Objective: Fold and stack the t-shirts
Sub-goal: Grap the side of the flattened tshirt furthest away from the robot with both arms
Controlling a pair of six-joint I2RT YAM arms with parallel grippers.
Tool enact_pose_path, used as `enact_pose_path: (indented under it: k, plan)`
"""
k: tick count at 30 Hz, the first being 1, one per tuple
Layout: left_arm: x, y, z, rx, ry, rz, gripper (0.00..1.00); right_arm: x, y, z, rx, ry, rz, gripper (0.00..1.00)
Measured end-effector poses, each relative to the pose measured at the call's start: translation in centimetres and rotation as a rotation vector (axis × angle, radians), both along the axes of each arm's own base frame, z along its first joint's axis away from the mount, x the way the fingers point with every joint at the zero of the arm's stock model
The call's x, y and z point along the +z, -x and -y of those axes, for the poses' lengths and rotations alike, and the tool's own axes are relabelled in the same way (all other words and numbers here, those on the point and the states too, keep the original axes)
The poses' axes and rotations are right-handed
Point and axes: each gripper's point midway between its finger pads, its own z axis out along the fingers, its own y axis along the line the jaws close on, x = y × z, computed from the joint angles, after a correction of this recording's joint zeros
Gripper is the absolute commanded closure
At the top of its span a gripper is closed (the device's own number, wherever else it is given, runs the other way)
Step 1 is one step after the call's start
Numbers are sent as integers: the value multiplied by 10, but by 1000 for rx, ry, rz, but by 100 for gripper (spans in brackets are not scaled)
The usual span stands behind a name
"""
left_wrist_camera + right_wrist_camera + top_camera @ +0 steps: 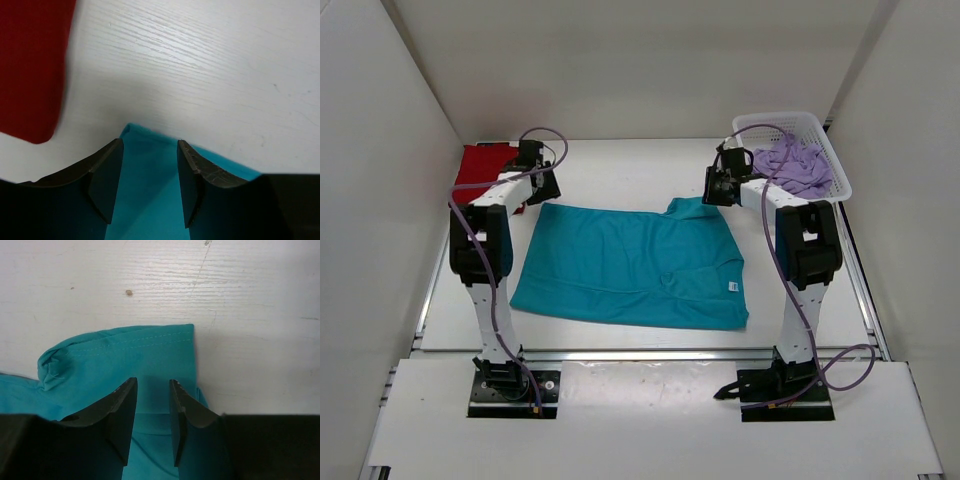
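The teal-blue t-shirt point(630, 265) lies spread flat mid-table, its small white tag point(731, 287) near the right hem. My left gripper point(542, 185) hovers over its far left corner. In the left wrist view that gripper point(150, 144) is open, and the teal corner point(147, 190) lies below the gap. My right gripper point(718, 187) is over the far right sleeve. In the right wrist view this gripper point(152, 381) stands open above the stitched sleeve point(125, 355), gripping nothing. The red t-shirt point(480, 165) point(30, 65) lies folded at the far left. The lavender t-shirt point(795, 165) is bunched in the basket.
A white lattice basket point(840, 178) stands at the far right corner, just right of my right arm. White walls close in the table on three sides. Bare white tabletop point(210, 75) stretches beyond the teal shirt's far edge.
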Motion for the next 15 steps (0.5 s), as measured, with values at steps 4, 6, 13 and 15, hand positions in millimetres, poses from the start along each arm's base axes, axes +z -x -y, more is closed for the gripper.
enact_pose_path:
  k: [4,6,13,15]
  plan:
    - [-23,-3,-6,9,-7,-63,41,0,1,-3,15,-9,-2,68]
    - [-32,-3,-8,15,-5,-87,42,1,1,-5,23,-15,-1,69]
    - [-38,-2,-13,35,11,-100,59,1,2,-12,53,-31,2,69]
    - [-38,-2,-13,37,17,-100,70,-1,4,-12,55,-35,1,68]
